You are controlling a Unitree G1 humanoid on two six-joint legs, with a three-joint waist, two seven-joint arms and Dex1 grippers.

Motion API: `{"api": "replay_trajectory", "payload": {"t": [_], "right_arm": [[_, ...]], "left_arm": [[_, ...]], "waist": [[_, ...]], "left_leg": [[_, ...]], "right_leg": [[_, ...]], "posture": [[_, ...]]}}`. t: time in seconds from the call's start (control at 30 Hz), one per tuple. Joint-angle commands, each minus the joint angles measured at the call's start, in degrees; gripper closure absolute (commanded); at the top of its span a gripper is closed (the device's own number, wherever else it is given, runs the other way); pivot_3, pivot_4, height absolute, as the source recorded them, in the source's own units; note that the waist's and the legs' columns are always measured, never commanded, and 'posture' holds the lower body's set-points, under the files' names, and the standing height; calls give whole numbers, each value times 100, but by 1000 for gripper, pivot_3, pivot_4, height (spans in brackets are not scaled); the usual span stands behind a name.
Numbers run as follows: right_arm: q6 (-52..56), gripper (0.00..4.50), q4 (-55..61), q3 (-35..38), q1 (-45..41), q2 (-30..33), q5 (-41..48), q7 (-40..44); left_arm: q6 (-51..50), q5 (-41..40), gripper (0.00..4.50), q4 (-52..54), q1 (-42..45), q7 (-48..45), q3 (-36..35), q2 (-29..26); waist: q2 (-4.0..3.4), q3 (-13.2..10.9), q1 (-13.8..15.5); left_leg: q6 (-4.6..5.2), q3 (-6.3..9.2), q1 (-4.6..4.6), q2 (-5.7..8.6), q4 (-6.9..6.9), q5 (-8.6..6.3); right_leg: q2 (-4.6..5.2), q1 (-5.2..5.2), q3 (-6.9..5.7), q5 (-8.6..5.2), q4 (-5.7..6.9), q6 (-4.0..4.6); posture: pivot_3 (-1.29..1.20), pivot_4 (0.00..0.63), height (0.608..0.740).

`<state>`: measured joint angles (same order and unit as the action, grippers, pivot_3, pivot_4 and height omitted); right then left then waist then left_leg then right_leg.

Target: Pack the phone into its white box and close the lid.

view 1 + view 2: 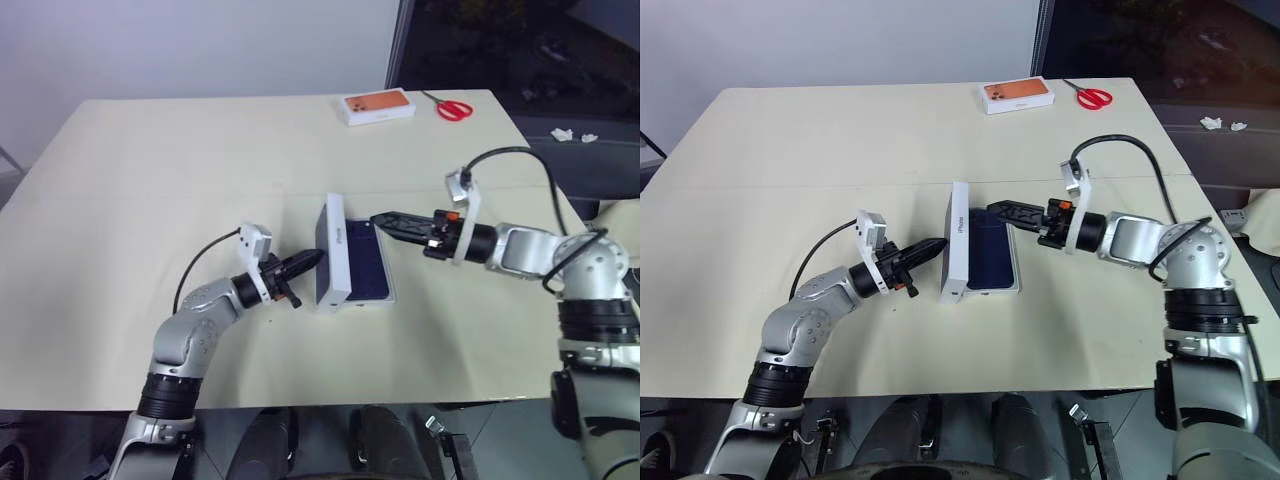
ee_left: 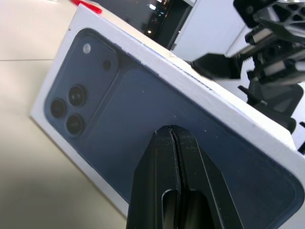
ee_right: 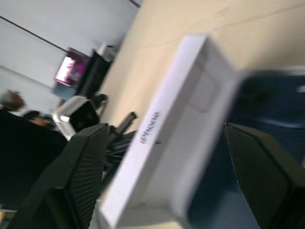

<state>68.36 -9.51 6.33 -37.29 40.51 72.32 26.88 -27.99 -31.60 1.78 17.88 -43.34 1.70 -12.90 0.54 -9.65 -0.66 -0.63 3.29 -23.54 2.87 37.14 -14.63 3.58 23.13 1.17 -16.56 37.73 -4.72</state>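
Note:
The dark navy phone point(image 1: 366, 262) lies flat in the white box point(image 1: 368, 300) at the middle of the table. The lid point(image 1: 332, 250) stands on its long edge along the box's left side, tilted up. Its printed outer face point(image 2: 119, 109) turns toward my left arm. My left gripper point(image 1: 311, 259) is shut, with its tip at that printed face. My right gripper point(image 1: 380, 218) hovers open over the far end of the phone, to the right of the lid, with nothing between its fingers point(image 3: 81, 162).
An orange-topped box point(image 1: 379, 106) and red scissors point(image 1: 454, 109) lie at the table's far edge. Crumpled white scraps point(image 1: 575, 134) rest on a dark surface beyond the right edge. Bare tabletop point(image 1: 150, 190) surrounds the box.

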Motion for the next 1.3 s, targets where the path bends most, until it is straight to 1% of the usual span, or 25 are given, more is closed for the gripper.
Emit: {"api": "replay_trajectory", "payload": {"t": [0.03,0.1,0.23,0.3,0.37,0.4,0.43,0.5,0.57,0.67,0.7,0.8,0.87,0.9,0.97,1.03,1.3], "right_arm": [[-632,513,166,-444,-75,166,-1097,763],[-1010,513,294,-729,-50,200,-1681,1108],[-1661,513,217,-906,-126,31,-2540,1266],[-1787,513,145,-791,-199,-101,-2725,1211],[-2225,513,197,-952,-186,-38,-3245,1354],[-2220,513,186,-878,-201,-107,-3264,1343],[-2206,739,177,-806,-211,-174,-3274,1342],[-2209,1382,223,-797,-189,-223,-3365,1416],[-2284,2349,317,-853,-138,-237,-3521,1504],[-2367,3992,373,-886,-106,-287,-3727,1586],[-2442,4464,397,-931,-81,-282,-3841,1626],[-2656,4464,529,-1045,14,-280,-4118,1769],[-2835,4464,581,-1177,72,-256,-4373,1860],[-2966,4464,588,-1266,107,-230,-4538,1918],[-3124,4464,637,-1387,210,-202,-4737,2068],[-3286,4464,669,-1476,310,-187,-4929,2180],[-2904,4464,794,-1242,404,-424,-4772,2263]], "left_arm": [[227,145,4500,-192,272,-102,208,168],[288,206,4500,-371,415,-145,269,264],[420,320,4500,-634,646,-197,342,399],[395,308,4500,-581,659,-203,292,372],[311,247,4500,-408,596,-213,171,246],[281,238,4500,-305,537,-216,102,132],[252,222,4500,-205,483,-214,52,37],[166,149,4500,21,378,-199,-44,-140],[28,50,4500,293,276,-192,-157,-328],[-160,-74,4500,663,114,-161,-328,-585],[-373,-231,4500,841,29,-154,-400,-695],[-846,-473,4500,1306,-356,-194,-540,-1116],[-1009,-505,4500,1408,-666,-195,-582,-1354],[-1025,-458,4500,1390,-802,-199,-565,-1452],[-802,-96,4500,1230,-960,-107,-413,-1563],[-624,94,4500,1027,-941,-14,-304,-1471],[-160,369,4500,141,-477,66,26,-705]], "waist": [[1,0,-4],[1,-1,-5],[3,-2,-1],[3,-2,-12],[3,-3,-2],[4,-3,-3],[4,-3,-10],[4,-3,-10],[4,-3,-3],[5,-4,-2],[5,-4,-2],[4,-4,-6],[3,-4,-21],[3,-4,-17],[2,-5,-8],[3,-5,18],[4,-6,54]], "left_leg": [[0,0,0,0,0,0],[0,-1,0,0,0,0],[-1,0,0,0,0,0],[-1,0,0,0,0,0],[-1,1,0,0,0,1],[-1,2,0,0,0,1],[-1,3,0,0,0,1],[-2,3,0,-1,-1,1],[-2,4,0,-1,-1,1],[-2,4,0,0,-1,0],[-2,4,0,0,-1,0],[-2,5,0,0,-3,0],[-2,4,0,0,-6,0],[-2,4,1,0,-6,0],[-3,4,2,-1,-5,0],[-3,5,2,0,-5,0],[-3,7,2,5,-6,0]], "right_leg": [[0,0,-1,0,0,0],[0,0,0,0,0,-1],[-1,1,-2,1,0,-1],[0,1,0,1,-1,-1],[0,3,1,1,0,-1],[0,3,0,1,0,-1],[0,4,0,1,0,-1],[0,4,1,1,0,-1],[0,4,1,1,0,-1],[3,3,2,1,-1,-1],[3,3,2,1,-1,0],[3,4,2,1,-2,0],[4,5,4,0,-5,0],[4,5,5,0,-5,0],[4,4,3,0,-4,1],[5,3,3,0,-4,1],[11,-1,-1,1,-13,1]], "posture": [[0,150,740],[0,150,740],[0,150,740],[0,150,740],[0,150,740],[0,150,740],[0,150,740],[0,150,740],[0,150,740],[0,150,740],[0,150,740],[0,150,740],[0,150,740],[0,150,740],[0,150,740],[0,150,740],[0,150,740]]}}
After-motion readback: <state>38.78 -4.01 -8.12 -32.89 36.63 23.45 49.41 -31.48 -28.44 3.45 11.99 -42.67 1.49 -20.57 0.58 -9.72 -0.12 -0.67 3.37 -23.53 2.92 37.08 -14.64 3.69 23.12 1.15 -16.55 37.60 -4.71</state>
